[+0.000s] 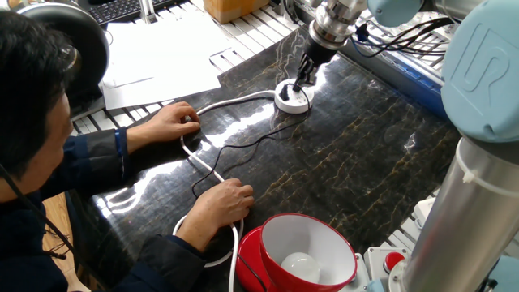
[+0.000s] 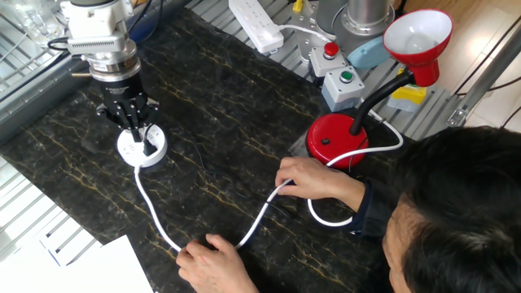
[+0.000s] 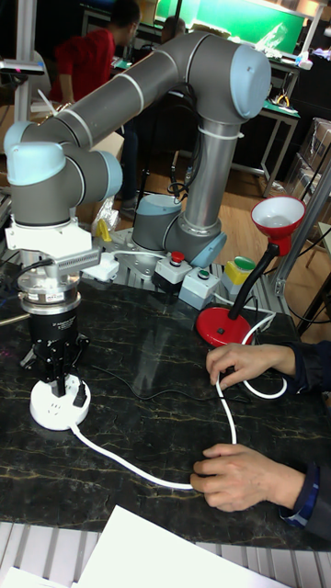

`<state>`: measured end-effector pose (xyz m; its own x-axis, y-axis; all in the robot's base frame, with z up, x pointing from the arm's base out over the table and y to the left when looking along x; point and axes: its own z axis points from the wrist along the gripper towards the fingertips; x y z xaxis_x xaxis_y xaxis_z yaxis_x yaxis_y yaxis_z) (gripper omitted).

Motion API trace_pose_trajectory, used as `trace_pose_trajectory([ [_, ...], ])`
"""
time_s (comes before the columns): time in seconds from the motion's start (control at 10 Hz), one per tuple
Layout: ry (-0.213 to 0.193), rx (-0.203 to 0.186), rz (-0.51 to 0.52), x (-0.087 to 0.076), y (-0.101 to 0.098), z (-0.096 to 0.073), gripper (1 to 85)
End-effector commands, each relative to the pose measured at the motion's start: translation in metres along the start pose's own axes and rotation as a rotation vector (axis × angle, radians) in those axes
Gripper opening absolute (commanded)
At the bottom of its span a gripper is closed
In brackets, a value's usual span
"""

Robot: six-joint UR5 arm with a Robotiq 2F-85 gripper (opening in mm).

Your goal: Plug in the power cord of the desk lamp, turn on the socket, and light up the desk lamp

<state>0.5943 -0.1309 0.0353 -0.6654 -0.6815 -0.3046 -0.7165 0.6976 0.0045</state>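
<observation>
The round white socket lies on the dark marble table. A small black plug stands in its top, and the thin black power cord trails from it across the table. My gripper points straight down just over the socket. Its fingertips are close together beside the plug and hold nothing. The red desk lamp stands at the table edge, and its bulb shows no glow.
A person's hands hold the socket's thick white cable down on the table. A long white power strip and button boxes sit near the arm's base. White paper lies off the table's edge.
</observation>
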Motion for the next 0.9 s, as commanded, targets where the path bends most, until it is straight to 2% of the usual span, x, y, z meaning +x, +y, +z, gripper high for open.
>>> trace_pose_trajectory([
  [0.0, -0.009, -0.008, 0.024, -0.01, 0.002, -0.005, 1.0],
  [0.3, -0.016, -0.007, 0.026, -0.013, 0.004, 0.0, 1.0],
  [0.8, -0.025, 0.007, 0.012, -0.004, 0.001, 0.008, 1.0],
])
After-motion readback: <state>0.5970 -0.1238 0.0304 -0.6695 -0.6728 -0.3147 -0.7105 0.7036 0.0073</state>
